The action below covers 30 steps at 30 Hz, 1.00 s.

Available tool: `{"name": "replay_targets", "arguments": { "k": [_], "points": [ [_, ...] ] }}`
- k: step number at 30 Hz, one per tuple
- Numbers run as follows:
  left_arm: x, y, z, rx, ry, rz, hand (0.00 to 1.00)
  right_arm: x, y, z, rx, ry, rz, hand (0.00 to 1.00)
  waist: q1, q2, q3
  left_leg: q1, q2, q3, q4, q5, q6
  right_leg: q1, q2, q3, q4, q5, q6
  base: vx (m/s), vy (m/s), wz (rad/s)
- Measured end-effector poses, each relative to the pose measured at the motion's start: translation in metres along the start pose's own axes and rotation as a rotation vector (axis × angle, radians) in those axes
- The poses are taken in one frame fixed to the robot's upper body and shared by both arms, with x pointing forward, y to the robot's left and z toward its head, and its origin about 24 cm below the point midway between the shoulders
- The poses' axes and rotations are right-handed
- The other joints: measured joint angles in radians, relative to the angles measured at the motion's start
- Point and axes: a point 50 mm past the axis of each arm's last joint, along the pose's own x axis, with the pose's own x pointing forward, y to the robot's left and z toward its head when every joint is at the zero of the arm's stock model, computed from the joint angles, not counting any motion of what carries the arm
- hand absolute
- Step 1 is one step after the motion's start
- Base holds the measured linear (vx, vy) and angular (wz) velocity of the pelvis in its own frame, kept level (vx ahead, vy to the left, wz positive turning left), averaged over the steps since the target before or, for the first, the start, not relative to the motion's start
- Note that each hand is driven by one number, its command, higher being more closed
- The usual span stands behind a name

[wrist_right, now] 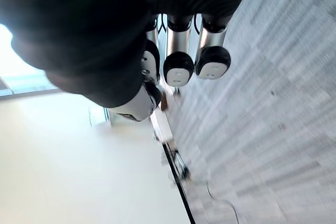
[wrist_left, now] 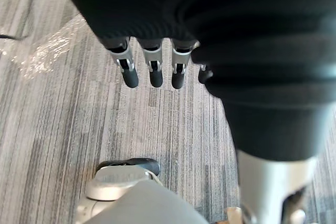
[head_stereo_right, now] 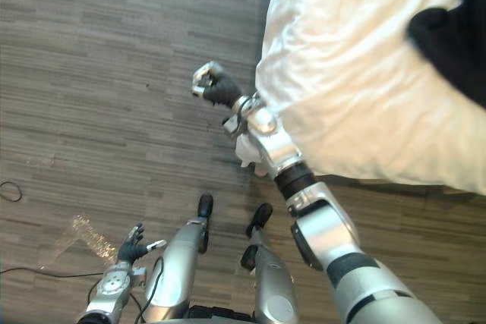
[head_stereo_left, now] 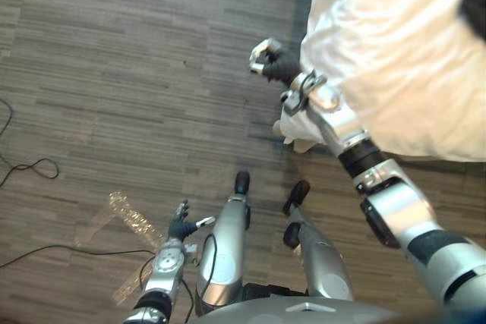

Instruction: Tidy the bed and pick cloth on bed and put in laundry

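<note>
Strong glare on the white bedding [head_stereo_right: 357,73]

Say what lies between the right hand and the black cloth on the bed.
In the right eye view: a sliver of floor by the right hand, then bare white bedding up to the black cloth.

Bed cover [head_stereo_right: 364,73] — white cloth, smooth, faint sheen, soft creases. Dark cloth [head_stereo_right: 456,36] on it: matt black. Floor [head_stereo_left: 114,58] — grey streaked carpet, matt, fine rough weave. Clear tape patch [head_stereo_left: 125,218] on floor: glossy, crinkled. Right hand [head_stereo_left: 279,63]: polished silver fingers, matt ribbed cover.
</note>
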Motion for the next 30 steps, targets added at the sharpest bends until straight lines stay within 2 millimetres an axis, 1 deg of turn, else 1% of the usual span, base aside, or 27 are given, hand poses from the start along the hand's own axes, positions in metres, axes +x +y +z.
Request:
{"name": "replay_targets", "arguments": {
  "k": [1, 2, 3, 4, 5, 6, 7, 8, 10, 11, 13, 15, 16, 17, 20, 21, 22, 23, 24, 25, 26, 28, 29, 30],
  "points": [
    [0.004, -0.006, 0.008, -0.004, -0.023, -0.016, 0.0, -0.002, -0.011, 0.003, -0.014, 0.001, -0.035, 1.0, 0.007, 0.016, 0.006, -0.027, -0.001, 0.006, 0.004, 0.003, 0.004, -0.037, -0.006, 0.001, 0.02, 0.0, 0.0, 0.0, 0.057, -0.1],
    [0.008, -0.016, 0.018, 0.002, -0.05, -0.046, 0.0, -0.004, -0.023, 0.003, -0.03, 0.018, -0.074, 1.0, 0.016, 0.038, 0.013, -0.056, -0.003, 0.013, 0.011, 0.007, 0.007, -0.075, -0.014, 0.003, 0.041, -0.001, -0.001, -0.01, 0.066, -0.14],
    [0.01, -0.024, 0.023, 0.004, -0.066, -0.069, 0.0, -0.006, -0.033, 0.002, -0.047, 0.036, -0.107, 1.0, 0.021, 0.057, 0.02, -0.075, -0.005, 0.016, 0.017, 0.01, 0.009, -0.1, -0.02, 0.004, 0.057, -0.003, -0.001, -0.02, 0.056, -0.08],
    [0.011, -0.029, 0.027, 0.008, -0.076, -0.087, 0.0, -0.008, -0.039, 0.001, -0.057, 0.048, -0.128, 1.0, 0.023, 0.069, 0.021, -0.087, -0.008, 0.018, 0.016, 0.013, 0.01, -0.119, -0.024, 0.004, 0.07, -0.004, -0.001, -0.04, 0.063, -0.04],
    [0.012, -0.038, 0.033, 0.012, -0.101, -0.115, 0.0, -0.014, -0.053, 0.0, -0.082, 0.076, -0.179, 1.0, 0.027, 0.101, 0.023, -0.117, -0.016, 0.022, 0.017, 0.023, 0.012, -0.167, -0.036, 0.005, 0.105, -0.01, -0.003, -0.03, 0.04, -0.01],
    [0.012, -0.042, 0.035, 0.018, -0.11, -0.128, 0.0, -0.017, -0.058, -0.002, -0.091, 0.088, -0.198, 1.0, 0.029, 0.113, 0.023, -0.129, -0.019, 0.023, 0.017, 0.027, 0.012, -0.186, -0.041, 0.006, 0.12, -0.014, -0.004, -0.04, 0.045, 0.01],
    [0.013, -0.047, 0.039, 0.024, -0.127, -0.146, 0.0, -0.021, -0.067, -0.003, -0.104, 0.106, -0.227, 1.0, 0.032, 0.132, 0.023, -0.146, -0.025, 0.024, 0.017, 0.034, 0.012, -0.214, -0.052, 0.007, 0.143, -0.019, -0.005, -0.05, 0.042, 0.01],
    [0.013, -0.055, 0.044, 0.013, -0.142, -0.17, 0.0, -0.028, -0.081, -0.003, -0.121, 0.134, -0.272, 1.0, 0.041, 0.158, 0.024, -0.173, -0.033, 0.027, 0.017, 0.036, 0.013, -0.262, -0.064, 0.022, 0.179, -0.034, -0.003, -0.07, 0.046, -0.04],
    [0.014, -0.06, 0.05, 0.005, -0.156, -0.174, 0.0, -0.031, -0.091, 0.0, -0.117, 0.141, -0.304, 1.0, 0.05, 0.169, 0.025, -0.204, -0.033, 0.039, 0.018, 0.038, 0.015, -0.315, -0.07, 0.039, 0.209, -0.04, -0.006, -0.07, 0.015, -0.13],
    [0.016, -0.064, 0.055, 0.003, -0.168, -0.177, 0.0, -0.032, -0.096, 0.003, -0.122, 0.147, -0.319, 1.0, 0.052, 0.176, 0.025, -0.234, -0.034, 0.045, 0.021, 0.042, 0.02, -0.354, -0.074, 0.051, 0.229, -0.045, -0.011, -0.09, -0.011, -0.14],
    [0.018, -0.067, 0.066, -0.013, -0.191, -0.176, 0.0, -0.033, -0.098, 0.003, -0.119, 0.159, -0.327, 1.0, 0.052, 0.177, 0.024, -0.275, -0.032, 0.049, 0.033, 0.045, 0.019, -0.408, -0.077, 0.058, 0.258, -0.051, -0.018, -0.09, -0.023, -0.06],
    [0.02, -0.076, 0.082, -0.037, -0.22, -0.195, 0.0, -0.038, -0.098, -0.009, -0.07, 0.193, -0.342, 1.0, 0.047, 0.177, 0.024, -0.313, -0.031, 0.051, 0.047, 0.047, 0.019, -0.46, -0.089, 0.062, 0.304, -0.068, -0.025, -0.07, -0.028, 0.03],
    [0.02, -0.079, 0.085, -0.043, -0.227, -0.201, 0.0, -0.041, -0.098, -0.013, -0.053, 0.198, -0.345, 1.0, 0.047, 0.177, 0.024, -0.32, -0.03, 0.051, 0.053, 0.046, 0.019, -0.47, -0.09, 0.064, 0.315, -0.072, -0.026, -0.03, -0.023, 0.06],
    [0.02, -0.084, 0.09, -0.051, -0.235, -0.211, 0.0, -0.046, -0.097, -0.021, -0.015, 0.208, -0.349, 1.0, 0.045, 0.177, 0.024, -0.324, -0.029, 0.052, 0.055, 0.046, 0.019, -0.479, -0.09, 0.07, 0.327, -0.076, -0.028, -0.01, -0.017, 0.04],
    [0.018, -0.09, 0.099, -0.105, -0.252, -0.199, 0.0, -0.056, -0.085, -0.044, 0.115, 0.195, -0.349, 1.0, 0.036, 0.177, 0.024, -0.324, -0.026, 0.062, 0.066, 0.04, 0.017, -0.486, -0.09, 0.086, 0.346, -0.085, -0.029, 0.01, -0.008, -0.05],
    [0.018, -0.089, 0.1, -0.112, -0.256, -0.189, 0.0, -0.058, -0.082, -0.049, 0.137, 0.192, -0.341, 1.0, 0.031, 0.177, 0.024, -0.324, -0.026, 0.063, 0.067, 0.04, 0.017, -0.486, -0.09, 0.087, 0.346, -0.085, -0.029, 0.03, -0.002, -0.05],
    [0.018, -0.085, 0.102, -0.129, -0.263, -0.164, 0.0, -0.062, -0.074, -0.059, 0.196, 0.184, -0.328, 1.0, 0.018, 0.176, 0.024, -0.324, -0.025, 0.066, 0.068, 0.039, 0.018, -0.486, -0.089, 0.088, 0.346, -0.085, -0.029, 0.04, 0.007, -0.06],
    [0.019, -0.081, 0.105, -0.146, -0.265, -0.142, 0.0, -0.07, -0.066, -0.072, 0.261, 0.178, -0.326, 1.0, 0.01, 0.175, 0.024, -0.323, -0.023, 0.075, 0.07, 0.035, 0.019, -0.486, -0.089, 0.093, 0.345, -0.084, -0.028, 0.04, 0.009, -0.08],
    [0.019, -0.079, 0.107, -0.154, -0.268, -0.132, 0.0, -0.076, -0.062, -0.08, 0.292, 0.181, -0.325, 1.0, 0.007, 0.174, 0.024, -0.321, -0.023, 0.078, 0.071, 0.034, 0.02, -0.485, -0.088, 0.096, 0.345, -0.084, -0.027, 0.05, 0.011, -0.13],
    [0.019, -0.076, 0.109, -0.173, -0.275, -0.111, 0.0, -0.087, -0.05, -0.098, 0.338, 0.206, -0.321, 1.0, -0.003, 0.171, 0.023, -0.317, -0.022, 0.083, 0.073, 0.03, 0.021, -0.483, -0.088, 0.102, 0.345, -0.083, -0.026, 0.07, 0.018, -0.11],
    [0.019, -0.072, 0.109, -0.188, -0.277, -0.095, 0.0, -0.104, -0.042, -0.118, 0.421, 0.234, -0.354, 1.0, -0.019, 0.17, 0.023, -0.308, -0.022, 0.085, 0.074, 0.025, 0.023, -0.472, -0.088, 0.103, 0.343, -0.083, -0.025, 0.08, 0.021, -0.12],
    [0.016, -0.071, 0.106, -0.189, -0.272, -0.087, 0.0, -0.134, -0.041, -0.139, 0.512, 0.255, -0.45, 1.0, -0.029, 0.167, 0.025, -0.281, -0.021, 0.095, 0.073, 0.019, 0.026, -0.449, -0.089, 0.108, 0.34, -0.085, -0.022, 0.08, 0.021, -0.12],
    [0.014, -0.069, 0.101, -0.195, -0.26, -0.072, 0.0, -0.158, -0.04, -0.153, 0.558, 0.273, -0.522, 1.0, -0.043, 0.159, 0.024, -0.253, -0.02, 0.105, 0.069, 0.014, 0.026, -0.424, -0.09, 0.11, 0.337, -0.087, -0.02, 0.1, 0.024, -0.2],
    [0.012, -0.065, 0.092, -0.2, -0.236, -0.055, 0.0, -0.176, -0.036, -0.163, 0.593, 0.281, -0.574, 1.0, -0.061, 0.147, 0.022, -0.221, -0.019, 0.111, 0.063, 0.009, 0.024, -0.394, -0.088, 0.113, 0.33, -0.088, -0.017, 0.1, 0.023, -0.19]
  ]
}}
